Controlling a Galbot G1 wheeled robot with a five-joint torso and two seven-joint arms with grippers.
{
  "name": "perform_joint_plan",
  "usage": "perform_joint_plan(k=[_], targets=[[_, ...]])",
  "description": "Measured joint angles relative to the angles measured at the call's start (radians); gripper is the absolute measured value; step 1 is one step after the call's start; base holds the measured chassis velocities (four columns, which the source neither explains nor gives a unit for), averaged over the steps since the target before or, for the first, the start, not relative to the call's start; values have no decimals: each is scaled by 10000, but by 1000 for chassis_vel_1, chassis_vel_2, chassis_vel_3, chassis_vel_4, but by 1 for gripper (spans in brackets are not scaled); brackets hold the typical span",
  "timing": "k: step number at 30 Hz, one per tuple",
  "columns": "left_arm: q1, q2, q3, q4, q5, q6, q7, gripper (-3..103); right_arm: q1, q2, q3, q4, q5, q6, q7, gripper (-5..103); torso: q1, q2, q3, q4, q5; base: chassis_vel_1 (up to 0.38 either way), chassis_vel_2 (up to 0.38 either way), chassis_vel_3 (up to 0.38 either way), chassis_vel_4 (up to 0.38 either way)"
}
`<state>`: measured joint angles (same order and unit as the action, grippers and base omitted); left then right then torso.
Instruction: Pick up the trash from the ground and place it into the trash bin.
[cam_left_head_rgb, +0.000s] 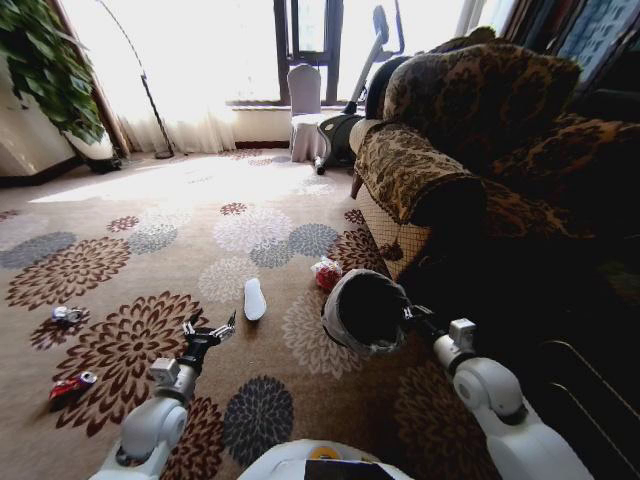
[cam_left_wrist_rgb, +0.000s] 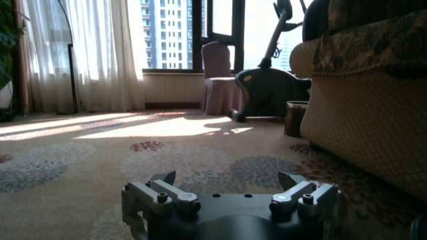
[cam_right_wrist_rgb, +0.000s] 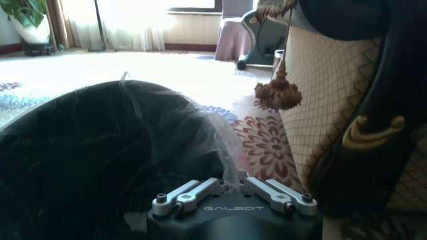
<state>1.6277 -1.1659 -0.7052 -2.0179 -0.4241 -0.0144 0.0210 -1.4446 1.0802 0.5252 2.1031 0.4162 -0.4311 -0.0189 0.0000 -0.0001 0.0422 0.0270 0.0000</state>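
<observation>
Right gripper (cam_right_wrist_rgb: 235, 186) fingers pinch the trash bin (cam_left_head_rgb: 362, 312) liner rim, bin tilted. Left gripper (cam_left_head_rgb: 210, 331) fingers wide, empty. Red wrapper ball (cam_left_head_rgb: 327, 272), white scrap (cam_left_head_rgb: 255, 298) and can (cam_left_head_rgb: 72, 388) lie uncollected on the carpet (cam_left_head_rgb: 150, 250).

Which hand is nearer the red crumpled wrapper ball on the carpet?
Right. The right hand grips the rim of the lined dark trash bin, just behind which the red crumpled wrapper ball lies. The left hand hangs open over the carpet, farther away.
</observation>
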Motion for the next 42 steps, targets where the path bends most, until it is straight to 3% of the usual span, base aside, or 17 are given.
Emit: perform_joint_plan(k=[2, 10, 24, 42], targets=[[-5, 20, 88, 180, -77, -204, 48, 100, -110, 203, -127, -162, -541, 144, 6, 1, 0, 0, 1, 3, 0, 0, 0, 0, 0], [138, -34, 5, 156, 103, -515, 129, 100, 250, 296, -184, -348, -631, 182, 3, 1, 0, 0, 0, 8, 0, 0, 0, 0, 0], [-31, -409, 252, 17, 710, -267, 371, 100, 242, 273, 117, -513, -701, 638, 8, 1, 0, 0, 1, 3, 2, 18, 17, -13, -11], [-64, -341, 255, 204, 835, -455, 496, 100, 209, 546, -64, -538, -1081, 741, 3, 1, 0, 0, 0, 5, -2, 218, 223, -207, -227]])
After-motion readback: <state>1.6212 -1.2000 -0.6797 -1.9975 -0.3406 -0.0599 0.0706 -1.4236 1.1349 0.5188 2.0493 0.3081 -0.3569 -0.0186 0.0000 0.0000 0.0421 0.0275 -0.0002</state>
